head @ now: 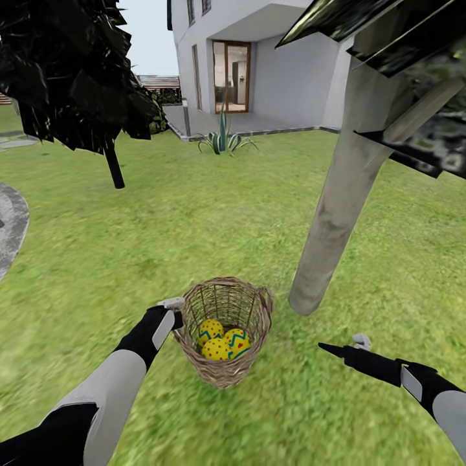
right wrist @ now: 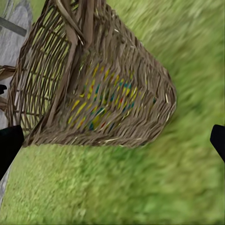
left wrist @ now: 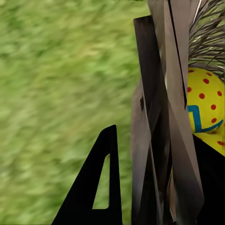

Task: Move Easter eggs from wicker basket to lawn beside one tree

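The wicker basket [head: 223,323] sits tilted on the lawn [head: 194,220], with the three Easter eggs inside: one [head: 210,330] at the left, one [head: 237,338] at the right and one [head: 217,350] in front. My left gripper [head: 177,312] is shut on the basket's left rim. The left wrist view has the wicker wall [left wrist: 154,122] between the fingers [left wrist: 101,187], with an egg [left wrist: 206,103] just behind it. My right gripper [head: 341,344] hangs open to the right of the basket, apart from it. Its wrist view looks at the basket's side [right wrist: 108,89]. The tree's pale trunk [head: 336,213] stands close behind, to the right.
A black-leaved tree with a thin dark trunk [head: 114,167] stands at the far left. Behind it are a spiky plant [head: 223,139] and the white house [head: 278,71]. A grey paved patch [head: 10,226] edges the left side. Open grass lies around the trunk's base.
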